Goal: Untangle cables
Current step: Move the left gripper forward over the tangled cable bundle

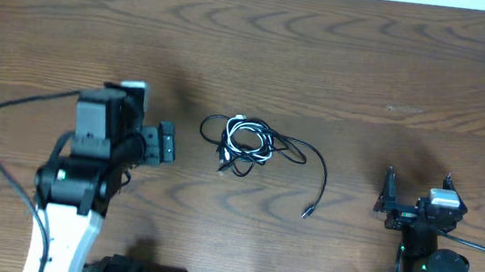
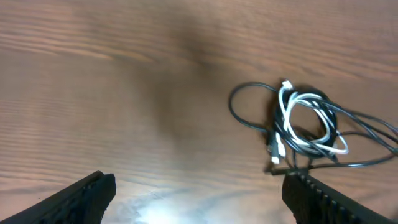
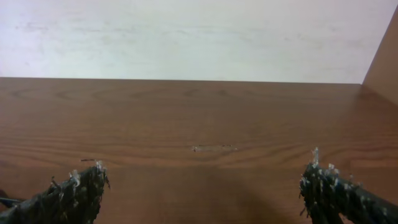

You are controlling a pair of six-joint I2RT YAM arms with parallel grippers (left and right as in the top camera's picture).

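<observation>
Overhead: cables (image 1: 246,144) lie in one small knot approx mid-table (image 1: 369,68), a bit left of centre. White cord (image 1: 244,134) coiled in loops inside the knot, black cords wound thru and around it. One black strand (image 1: 317,163) arcs out to the right, then bends toward the near edge and ends in a small plug (image 1: 307,212), lying free on the wood. Nothing touches the bundle.

L arm sits left of the knot, close but apart from it. R arm at near right, well apart from the knot and from the loose plug.

Left wrist view: left gripper (image 2: 199,182) w/ jaws spread wide, nothing btwn them, only bare wood. Its two fingers (image 2: 87,193) show at the bottom corners. Knot shows on the right of this view, just beyond the right-hand finger, not in contact. White loops are clear here; black loops stick out left and right of them. Picture is somewhat blurred, so plug types are not readable.

Right wrist view: right gripper (image 3: 204,168) also wide open, empty. Fingers (image 3: 74,196) look rough and frayed on the surface. View faces the far side: bare wood, then a pale wall (image 3: 186,37). Only a bit of black cord in this view, low at the left edge.
</observation>
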